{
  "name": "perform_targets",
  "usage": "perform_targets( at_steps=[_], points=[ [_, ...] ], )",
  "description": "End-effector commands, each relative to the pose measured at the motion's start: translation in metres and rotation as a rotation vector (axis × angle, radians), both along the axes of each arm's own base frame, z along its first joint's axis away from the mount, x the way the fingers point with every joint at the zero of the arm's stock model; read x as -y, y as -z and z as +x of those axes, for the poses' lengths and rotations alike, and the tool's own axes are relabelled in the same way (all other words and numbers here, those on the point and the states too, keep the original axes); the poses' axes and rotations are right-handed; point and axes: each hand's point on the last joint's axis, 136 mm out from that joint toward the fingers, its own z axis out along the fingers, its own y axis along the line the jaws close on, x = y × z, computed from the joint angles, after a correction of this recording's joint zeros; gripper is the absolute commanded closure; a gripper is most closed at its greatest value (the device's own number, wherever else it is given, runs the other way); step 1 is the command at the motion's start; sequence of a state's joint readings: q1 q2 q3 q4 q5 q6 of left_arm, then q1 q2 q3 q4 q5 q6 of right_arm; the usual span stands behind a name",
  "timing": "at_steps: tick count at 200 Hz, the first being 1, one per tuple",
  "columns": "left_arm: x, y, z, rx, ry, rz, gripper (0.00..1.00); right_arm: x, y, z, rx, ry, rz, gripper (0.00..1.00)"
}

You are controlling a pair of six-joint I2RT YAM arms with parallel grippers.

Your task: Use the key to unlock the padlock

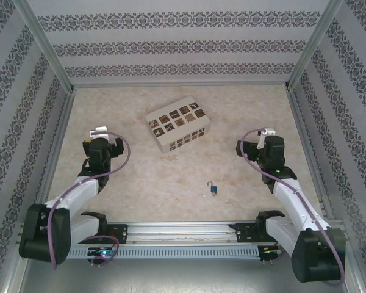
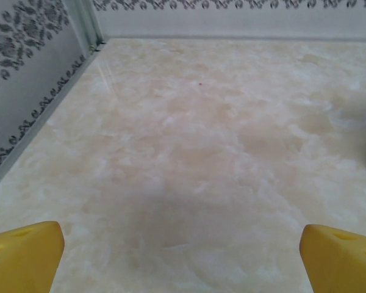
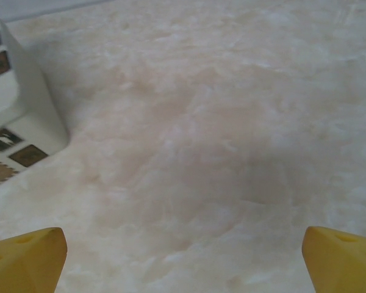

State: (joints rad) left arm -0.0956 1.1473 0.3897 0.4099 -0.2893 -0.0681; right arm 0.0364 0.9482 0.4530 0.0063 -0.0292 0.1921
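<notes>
The padlock point(image 1: 213, 190), a tiny blue body with a thin silver shackle, lies on the marbled table front of centre. A tiny pale speck, the key point(image 1: 205, 193), rests just to its left; I cannot tell whether the two touch. My left gripper point(image 1: 102, 135) hovers over the left side of the table, far from both. In the left wrist view that gripper point(image 2: 183, 259) is open, yellow fingertips point(image 2: 24, 253) wide apart over bare table. My right gripper point(image 1: 260, 135) stands at the right, up and to the right of the padlock. Its wrist view shows that gripper point(image 3: 183, 259) open with nothing between the fingertips point(image 3: 27, 256).
A cream box with brown tiles point(image 1: 178, 125) sits behind the padlock near the table's middle; its corner point(image 3: 18, 122) shows at the left of the right wrist view. Patterned walls point(image 1: 177, 43) enclose the table on three sides. A metal rail point(image 1: 183, 231) runs along the near edge.
</notes>
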Motion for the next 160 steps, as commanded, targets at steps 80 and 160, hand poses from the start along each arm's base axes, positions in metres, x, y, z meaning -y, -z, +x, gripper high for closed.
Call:
perform_targets(
  at_steps=[80,160],
  points=[
    [0.005,0.023,0.034,0.168,0.085,0.003,0.01,0.020,-0.007,0.032,0.348,0.042,-0.130,0.02],
    [0.003,0.040,0.048,0.110,0.140,-0.077,0.01,0.011,0.009,0.057,0.374,-0.028,-0.141,0.02]
  ],
)
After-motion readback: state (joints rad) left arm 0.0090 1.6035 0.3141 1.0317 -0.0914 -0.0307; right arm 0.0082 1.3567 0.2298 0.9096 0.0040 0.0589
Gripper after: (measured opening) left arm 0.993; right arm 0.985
